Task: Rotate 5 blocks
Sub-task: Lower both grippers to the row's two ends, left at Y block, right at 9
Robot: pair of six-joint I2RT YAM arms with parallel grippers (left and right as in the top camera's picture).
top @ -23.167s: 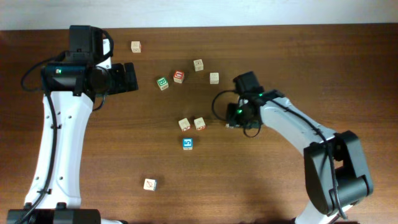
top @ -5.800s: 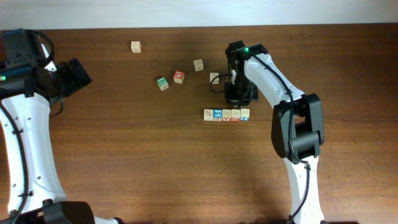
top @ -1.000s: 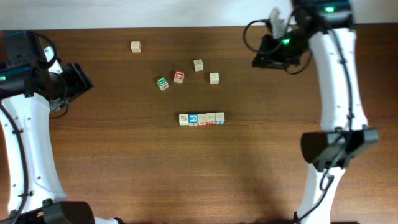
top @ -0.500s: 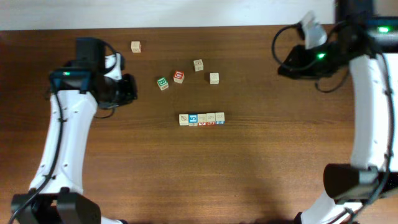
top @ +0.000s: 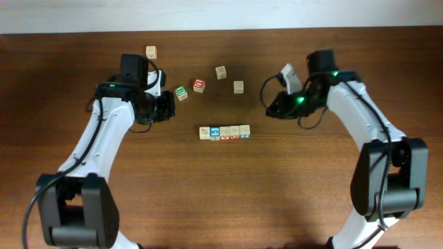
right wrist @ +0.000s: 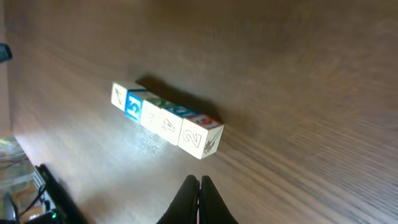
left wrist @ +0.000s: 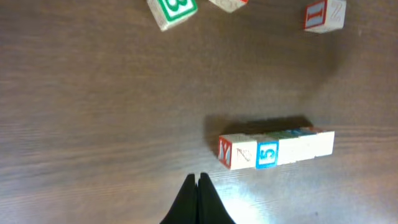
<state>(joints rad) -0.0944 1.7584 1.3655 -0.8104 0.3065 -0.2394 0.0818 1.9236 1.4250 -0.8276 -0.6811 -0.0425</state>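
Five pale blocks (top: 224, 131) lie touching in a straight row at the table's middle, the second from the left showing a blue face. The left wrist view has this row (left wrist: 277, 149) just above and right of my left gripper (left wrist: 197, 178), which is shut and empty. In the overhead view that left gripper (top: 168, 108) hovers left of the row and a little behind it. My right gripper (top: 270, 108) hangs right of the row and behind it. It is also shut on nothing, and the right wrist view shows the row (right wrist: 166, 122) lying slantwise above the right gripper (right wrist: 199, 180).
Loose blocks lie behind the row: a green-lettered one (top: 181, 93) close to my left gripper, a red one (top: 199, 85), two pale ones (top: 221, 72) (top: 238, 86), and one far back left (top: 151, 52). The table's back edge (top: 221, 30) runs along the top.
Both arms have swung in from the table's outer sides to either end of the row, and both grippers have closed. The row of blocks has not moved in the last second.
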